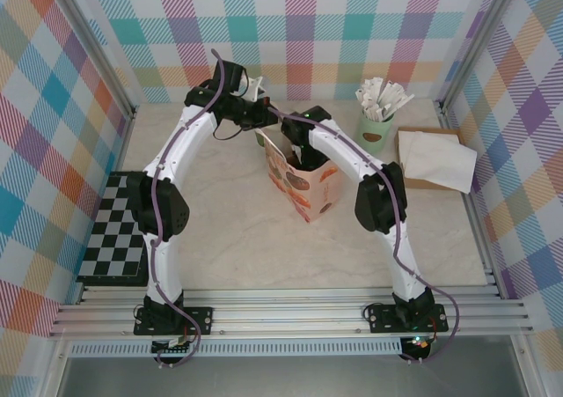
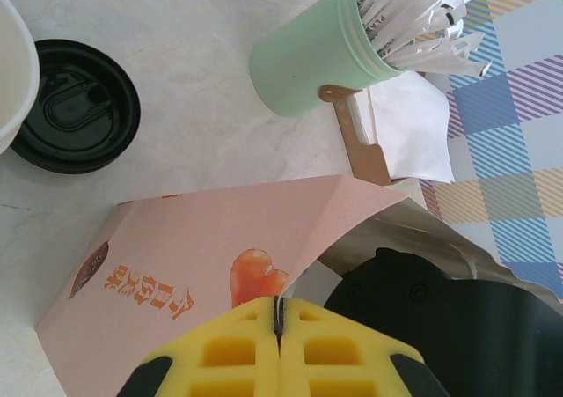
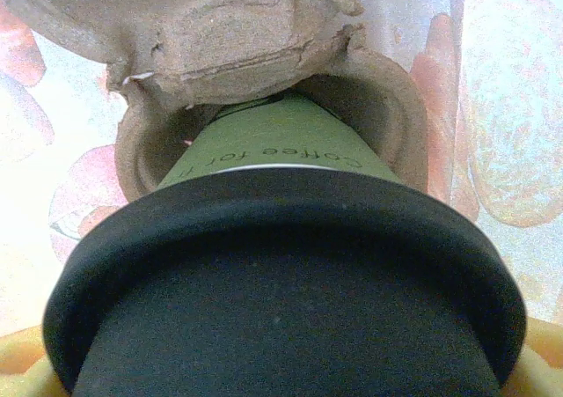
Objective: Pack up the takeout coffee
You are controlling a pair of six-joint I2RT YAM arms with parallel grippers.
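Note:
The takeout coffee [image 3: 264, 146], an olive-green cup under a black lid [image 3: 281, 265], stands low inside the pink paper bag [image 1: 303, 190]. Its base sits in a socket of a grey pulp cup carrier [image 3: 220, 27]. My right gripper [image 3: 281, 375] reaches down into the bag [image 1: 303, 155], and its yellow fingers [image 3: 18, 366] flank the lid and hold it. My left gripper [image 2: 279, 313] is shut on the bag's top edge at the far left corner [image 1: 266, 128], keeping the mouth of the bag [image 2: 202, 247] open. The right arm [image 2: 440, 327] fills that opening.
A mint-green mug of white sachets [image 1: 374, 128] [image 2: 308, 62] stands behind the bag on the right, next to a brown holder of napkins [image 1: 437, 158]. A loose black lid [image 2: 75, 106] and a white cup [image 2: 10, 71] lie behind the bag. A checkerboard [image 1: 114, 230] lies at the left edge.

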